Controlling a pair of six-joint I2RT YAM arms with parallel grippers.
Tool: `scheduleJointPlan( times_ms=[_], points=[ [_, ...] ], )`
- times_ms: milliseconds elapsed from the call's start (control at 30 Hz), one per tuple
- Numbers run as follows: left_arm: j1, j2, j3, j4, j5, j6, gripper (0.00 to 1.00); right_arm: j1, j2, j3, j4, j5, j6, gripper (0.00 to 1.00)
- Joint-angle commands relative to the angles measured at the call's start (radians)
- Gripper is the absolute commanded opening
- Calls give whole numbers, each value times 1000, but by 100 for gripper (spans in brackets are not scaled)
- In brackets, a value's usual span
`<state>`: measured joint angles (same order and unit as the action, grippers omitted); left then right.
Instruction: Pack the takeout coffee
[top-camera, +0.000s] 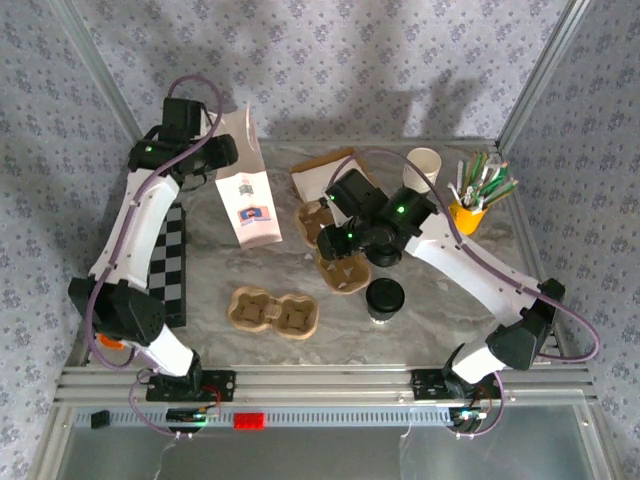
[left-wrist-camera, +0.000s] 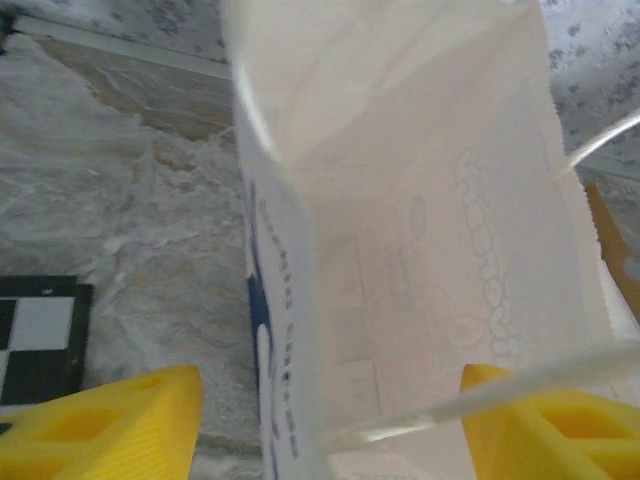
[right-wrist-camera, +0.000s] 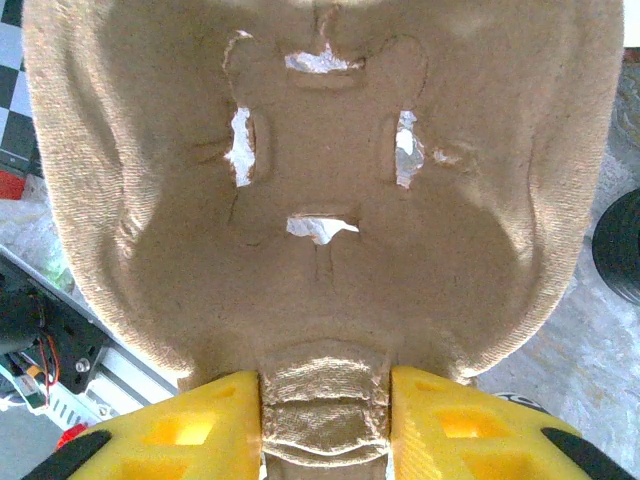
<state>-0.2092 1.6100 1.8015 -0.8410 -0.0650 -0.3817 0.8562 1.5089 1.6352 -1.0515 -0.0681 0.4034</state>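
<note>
**A:** While the takeout coffee (top-camera: 385, 298) stands upright with its lid on, low and right of centre in the overhead view, does either arm have it?

**B:** No. It sits alone on the counter (top-camera: 215, 280), just below the right arm's wrist. The right jaws are clamped on the middle bridge of a pulp carrier (right-wrist-camera: 320, 200). The wrist view shows that bridge pinched between both yellow fingers (right-wrist-camera: 190, 430).

**A:** And the left?

**B:** At upper left, the left jaws stand apart around one wall of the white paper bag (top-camera: 250, 205) (left-wrist-camera: 420, 250), not pinching it.

**A:** So the step is getting the carrier placed for the cup?

**B:** I'd judge so. Done well, the carrier travels level and lands flat, wells up, near the cup. It mustn't swing into the cup, which looks close enough to topple. The bag wants its mouth wide and steady. A second carrier (top-camera: 275, 312) lies left of the cup, probably out of the path.
</note>
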Motion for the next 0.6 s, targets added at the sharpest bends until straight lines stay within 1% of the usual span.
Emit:
scheduleJointPlan(
  times_ms=[0, 67, 133, 267, 333, 500, 567],
  points=[
    [4, 16, 51, 30, 48, 20, 63, -11, -30, 40, -20, -17, 8, 36],
    [6, 20, 54, 21, 50, 17, 53, -18, -29, 37, -21, -23, 7, 36],
    [5, 14, 44, 19, 48, 9, 46, -22, -30, 38, -25, -24, 7, 36],
    [7, -2, 32, 13, 44, -13, 25, -26, -33, 44, -32, -23, 5, 36],
    [6, -9, 28, 12, 67, -35, 16, -29, -38, 45, -40, -23, 4, 36],
    [4, -52, -9, 43, 166, -122, 5, -48, -66, 41, -69, -7, 16, 36],
    [-10, -74, -18, 49, 177, -154, 1, -59, -80, 34, -80, 1, 20, 36]
  ],
)
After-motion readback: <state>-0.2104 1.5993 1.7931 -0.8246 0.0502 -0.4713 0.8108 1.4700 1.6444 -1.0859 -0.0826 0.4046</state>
